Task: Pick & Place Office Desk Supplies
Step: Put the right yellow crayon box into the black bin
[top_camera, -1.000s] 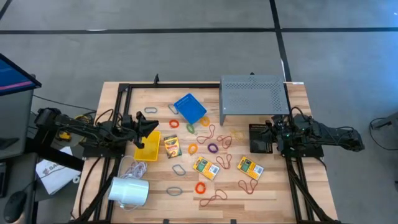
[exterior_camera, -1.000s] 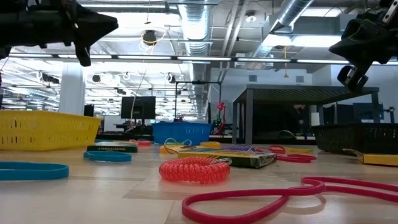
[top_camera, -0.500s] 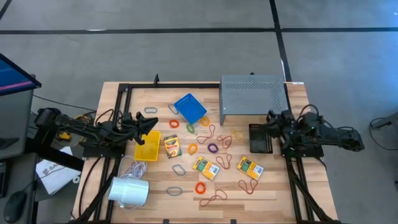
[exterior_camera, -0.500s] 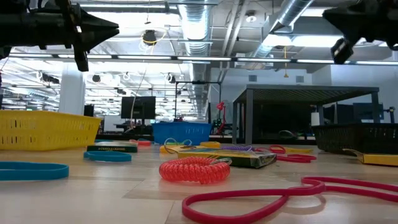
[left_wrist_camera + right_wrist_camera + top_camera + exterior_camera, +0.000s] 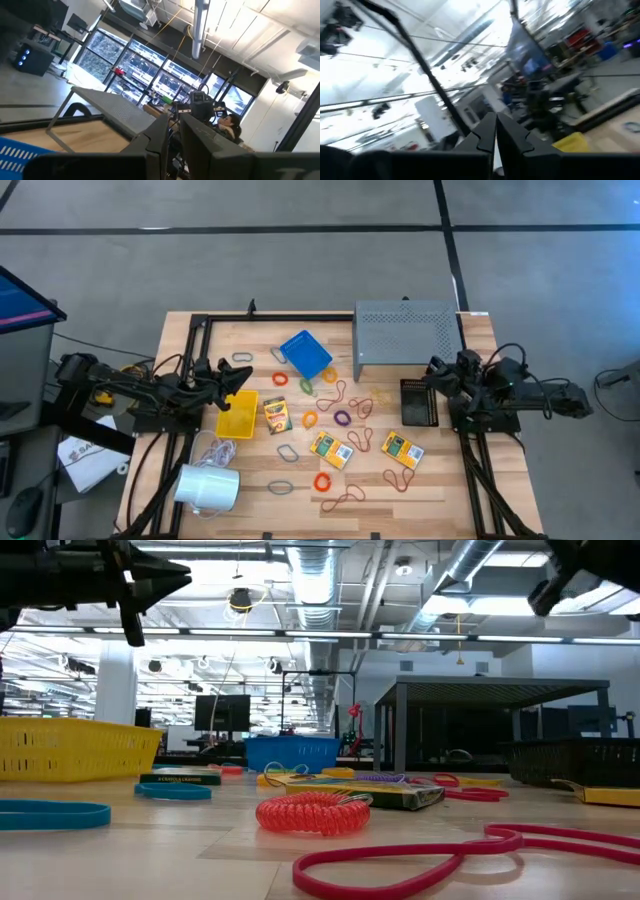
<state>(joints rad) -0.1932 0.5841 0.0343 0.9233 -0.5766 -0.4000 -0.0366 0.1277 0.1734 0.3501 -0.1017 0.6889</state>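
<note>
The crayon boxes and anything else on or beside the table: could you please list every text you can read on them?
Crayon boxes: printing shows, too small to read.
Flat dark box, low view: a pale line of lettering, too blurred to read.
White sheet beside the table: dark lettering, cut off and unreadable.

Even overhead light on the pale wooden table (image 5: 190, 330), shadows faint. Low view: ceiling glare, blurred red looped rubber band (image 5: 440, 852) nearest the lens. Right wrist view motion-smeared.
</note>
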